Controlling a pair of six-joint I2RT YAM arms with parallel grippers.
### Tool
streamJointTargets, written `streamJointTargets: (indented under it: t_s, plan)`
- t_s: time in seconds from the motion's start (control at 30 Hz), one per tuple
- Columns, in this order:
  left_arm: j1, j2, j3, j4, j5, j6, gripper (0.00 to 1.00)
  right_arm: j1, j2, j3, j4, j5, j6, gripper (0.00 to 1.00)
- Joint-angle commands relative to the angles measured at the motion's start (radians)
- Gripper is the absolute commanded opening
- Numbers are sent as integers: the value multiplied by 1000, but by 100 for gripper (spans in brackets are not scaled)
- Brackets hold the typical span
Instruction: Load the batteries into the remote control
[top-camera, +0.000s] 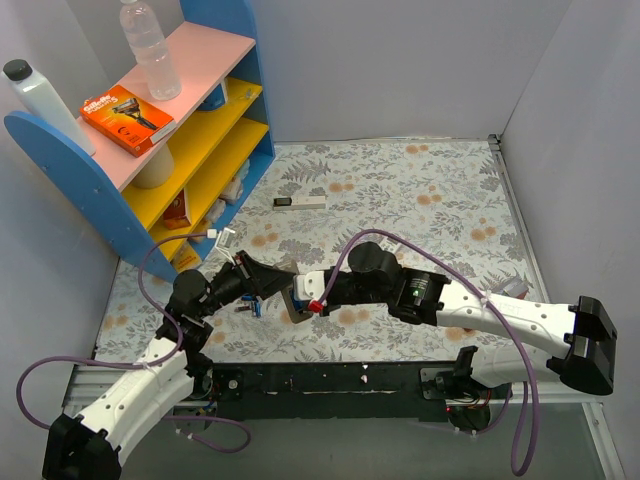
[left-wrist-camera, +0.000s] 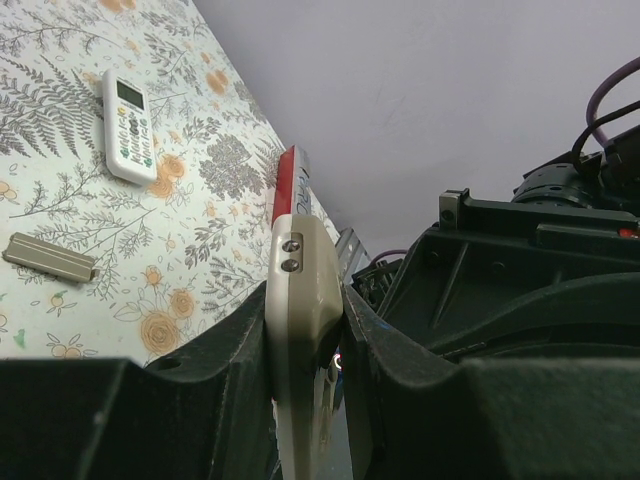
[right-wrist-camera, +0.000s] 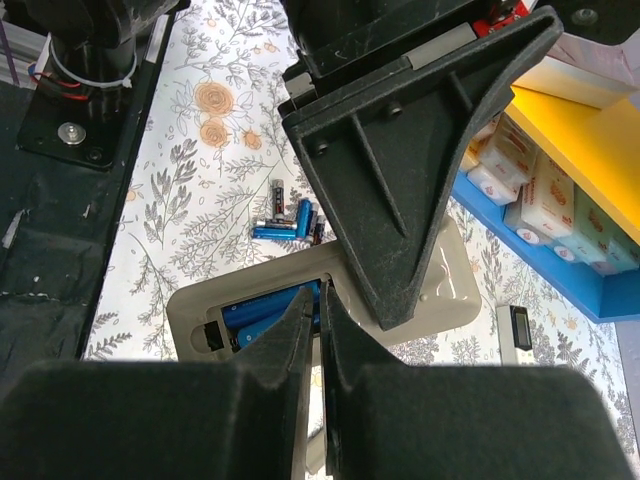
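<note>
The remote control (right-wrist-camera: 455, 290) is held up in the air, its back toward my right gripper, its battery bay open with two blue batteries (right-wrist-camera: 265, 320) inside. My left gripper (left-wrist-camera: 305, 330) is shut on the remote's edge (left-wrist-camera: 300, 290); its black fingers (right-wrist-camera: 400, 180) cross the right wrist view. My right gripper (right-wrist-camera: 318, 300) is shut, its tips at the open bay, right by the batteries in it. Several loose batteries (right-wrist-camera: 290, 220) lie in a cluster on the cloth just beyond the remote. In the top view both grippers (top-camera: 280, 285) (top-camera: 305, 300) meet at the remote (top-camera: 297, 297) near the table's front.
A slimmer white remote with a greenish screen (left-wrist-camera: 128, 125) and a grey battery cover (left-wrist-camera: 50, 258) lie on the floral cloth. A long white bar with a black end (top-camera: 300, 202) lies farther back. A blue and yellow shelf (top-camera: 150, 150) stands at the left.
</note>
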Motion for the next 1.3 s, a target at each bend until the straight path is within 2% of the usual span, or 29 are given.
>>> streamJointTargets:
  t_s: [0.0, 0.73, 0.9, 1.1, 1.13, 1.2, 1.23, 1.27]
  plan:
    - [-3, -51, 59, 118, 2, -50, 0, -12, 18, -37, -30, 23, 39, 10]
    - [-1, -112, 65, 167, -21, -95, 0, -43, 35, -155, 19, 6, 109, 9]
    - [-1, -112, 56, 132, -32, -60, 0, -44, 40, -134, 29, 6, 145, 13]
    - [0, -132, 54, -143, -225, 79, 0, -44, -9, -97, 39, 9, 235, 33]
    - [-1, -132, 51, -201, -254, 97, 0, -44, -15, -94, 41, 20, 250, 39]
    - [-1, -138, 35, -236, -315, 106, 0, -44, -34, -85, 36, 38, 275, 46]
    - [0, -146, 28, -250, -329, 105, 0, -46, -37, -80, 32, 68, 301, 54]
    - [-1, -151, 19, -253, -340, 103, 0, -48, -40, -76, 26, 88, 315, 58]
